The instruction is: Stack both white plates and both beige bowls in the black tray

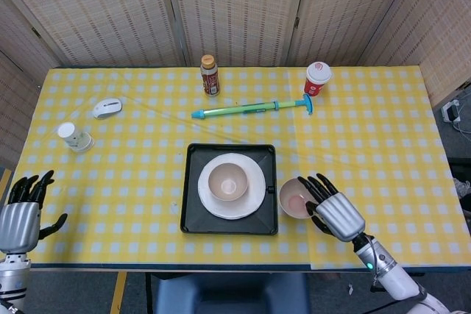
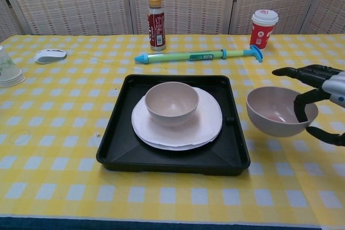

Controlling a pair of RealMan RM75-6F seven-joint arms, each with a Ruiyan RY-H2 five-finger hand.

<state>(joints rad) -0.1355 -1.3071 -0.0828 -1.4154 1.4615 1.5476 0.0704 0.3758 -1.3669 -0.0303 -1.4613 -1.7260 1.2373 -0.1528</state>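
Fingers of the right hand [image 2: 315,103] hold the second beige bowl [image 2: 275,111] at its right rim, some over the edge into the hollow and the thumb under it. In the chest view the bowl seems lifted off the yellow checked table [image 2: 54,160], tilted a little toward the right hand, its mouth facing up.

Just to the left of the bowl is the black tray [image 2: 116,149]. On it lie the white plates [image 2: 202,127], and on them the first beige bowl [image 2: 171,102] stands upright with the mouth up. I can tell from the chest view that two plates are under it.

The relation that matters is this: the target bowl lies to the left of the held bowl, across the right wall of the tray and a little farther from the robot. I judge the coming move is to carry the bowl left over that wall, level it, and lower it into the other bowl.

The left hand [image 1: 20,215] waits at the near left edge of the table, fingers spread, holding nothing, well apart from the tray. The right hand is much nearer.

Farther away lie a green water pump [image 2: 197,56], a brown bottle [image 2: 156,16] and a red cup [image 2: 262,28].
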